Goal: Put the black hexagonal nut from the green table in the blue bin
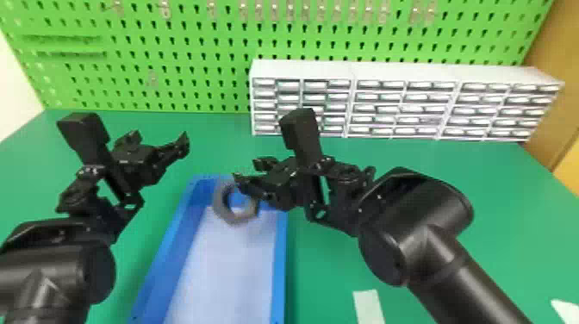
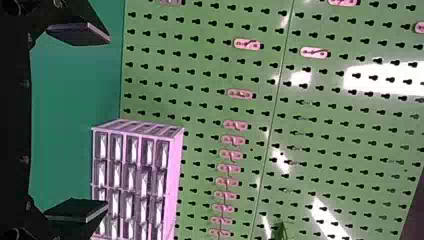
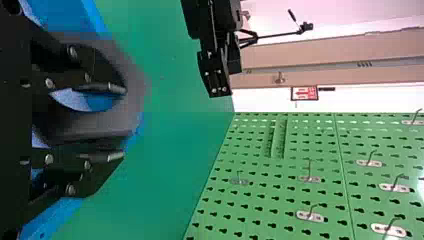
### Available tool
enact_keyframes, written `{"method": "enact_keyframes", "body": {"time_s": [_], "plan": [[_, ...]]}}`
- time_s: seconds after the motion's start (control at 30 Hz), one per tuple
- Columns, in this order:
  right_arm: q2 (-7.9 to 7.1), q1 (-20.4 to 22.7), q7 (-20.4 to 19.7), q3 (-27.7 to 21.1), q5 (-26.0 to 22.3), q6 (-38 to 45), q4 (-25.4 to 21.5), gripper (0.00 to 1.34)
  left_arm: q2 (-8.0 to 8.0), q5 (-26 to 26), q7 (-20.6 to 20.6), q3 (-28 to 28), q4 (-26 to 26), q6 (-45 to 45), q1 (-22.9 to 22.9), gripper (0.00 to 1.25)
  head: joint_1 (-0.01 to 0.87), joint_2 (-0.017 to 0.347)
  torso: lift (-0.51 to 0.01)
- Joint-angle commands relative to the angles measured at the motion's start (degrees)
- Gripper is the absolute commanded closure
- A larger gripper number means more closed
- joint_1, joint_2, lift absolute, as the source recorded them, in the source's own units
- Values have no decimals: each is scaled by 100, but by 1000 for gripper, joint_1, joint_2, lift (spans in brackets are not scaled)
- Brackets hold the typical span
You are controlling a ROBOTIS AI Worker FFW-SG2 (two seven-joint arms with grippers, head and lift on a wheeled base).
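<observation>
My right gripper (image 1: 246, 169) is over the far end of the blue bin (image 1: 280, 258), its fingers apart. Just below those fingers is the dark hexagonal nut (image 1: 235, 217), blurred, above the bin's white floor. In the right wrist view the nut (image 3: 95, 125) lies behind the right gripper (image 3: 123, 123); blue shows through its hole beside one finger, and whether they touch I cannot tell. My left gripper (image 1: 160, 137) stands open and holds nothing, beyond the bin's far left corner. In its wrist view, the left gripper (image 2: 107, 122) has its fingers wide apart.
White drawer units (image 1: 405, 73) stand at the back right against the green pegboard (image 1: 194, 43). Pale strips (image 1: 368, 306) lie on the green table (image 1: 452, 172) at the front right. The left arm (image 3: 215, 60) shows near the table in the right wrist view.
</observation>
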Motion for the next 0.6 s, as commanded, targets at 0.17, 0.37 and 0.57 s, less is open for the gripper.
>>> {"method": "enact_keyframes", "body": {"time_s": [0.17,0.37,0.57], "plan": [[-13,0,-59,-15,-15,80,0,114,0,2,-6,-10,0,0,0,124,666,32,-100],[-13,0,-67,-24,-15,80,9,114,0,2,3,-10,0,0,-9,124,666,32,-100],[-13,-9,-67,-15,-24,80,26,114,0,2,3,-10,0,0,-9,124,666,32,-100]]}}
